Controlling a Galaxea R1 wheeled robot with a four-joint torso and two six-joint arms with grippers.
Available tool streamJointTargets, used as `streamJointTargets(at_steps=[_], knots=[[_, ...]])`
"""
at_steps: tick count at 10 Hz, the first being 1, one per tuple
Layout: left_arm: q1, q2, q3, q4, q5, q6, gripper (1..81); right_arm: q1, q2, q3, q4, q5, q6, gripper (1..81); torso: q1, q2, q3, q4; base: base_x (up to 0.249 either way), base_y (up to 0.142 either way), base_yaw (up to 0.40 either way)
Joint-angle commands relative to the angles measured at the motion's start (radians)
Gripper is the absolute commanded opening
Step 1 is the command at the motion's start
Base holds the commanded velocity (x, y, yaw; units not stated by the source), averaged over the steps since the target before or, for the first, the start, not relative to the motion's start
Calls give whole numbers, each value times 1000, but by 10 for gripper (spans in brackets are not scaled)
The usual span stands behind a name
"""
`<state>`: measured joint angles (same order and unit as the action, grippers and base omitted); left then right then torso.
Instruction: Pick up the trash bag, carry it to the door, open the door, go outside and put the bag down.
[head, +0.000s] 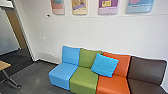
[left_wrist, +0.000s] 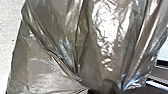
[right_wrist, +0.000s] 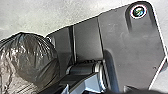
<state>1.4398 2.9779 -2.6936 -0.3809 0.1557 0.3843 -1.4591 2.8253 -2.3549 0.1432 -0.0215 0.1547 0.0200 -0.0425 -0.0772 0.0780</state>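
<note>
Close to the left wrist camera is the trash bag (left_wrist: 100, 45), its folds drawn together probably by the left jaws, though I cannot tell whether these or the right jaws are spread or pinching. Likely light, its slick, soft film could sag or tear, so grip the gathered part; beyond, coloured seats (head: 84, 79) line the wall (head: 75, 30).

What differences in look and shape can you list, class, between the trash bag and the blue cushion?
The trash bag is grey-brown with bright, glossy highlights; the blue cushion is vivid blue and far less shiny. The trash bag is gathered into long folds; the blue cushion has a squarish outline.
</note>
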Motion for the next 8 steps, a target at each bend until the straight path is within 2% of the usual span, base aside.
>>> streamJointTargets(at_steps=[1, 3, 4, 5, 8], knots=[[-49, 0, -3, 3, 53, -4, 10, 38, 56, -90, -19, -60, -3, 811, 0, 0, 0, 0, 0, 0, 0], [-58, 14, -22, 5, 51, -2, 10, 35, 84, -118, -25, -60, -3, 811, -1, -1, 63, 0, 0, 0, 0], [-58, 27, -44, 5, 51, -4, 10, 35, 93, -122, -28, -60, -3, 811, -1, -1, 74, 0, 0, 0, 0], [-60, 40, -64, 5, 51, -4, 10, 35, 96, -124, -28, -60, -3, 811, -1, -1, 30, 0, 0, 0, 0], [-58, 53, -94, 5, 50, -2, 10, 21, 119, -147, -30, -60, -3, 811, -2, -1, 59, 0, 0, 0, 0]])
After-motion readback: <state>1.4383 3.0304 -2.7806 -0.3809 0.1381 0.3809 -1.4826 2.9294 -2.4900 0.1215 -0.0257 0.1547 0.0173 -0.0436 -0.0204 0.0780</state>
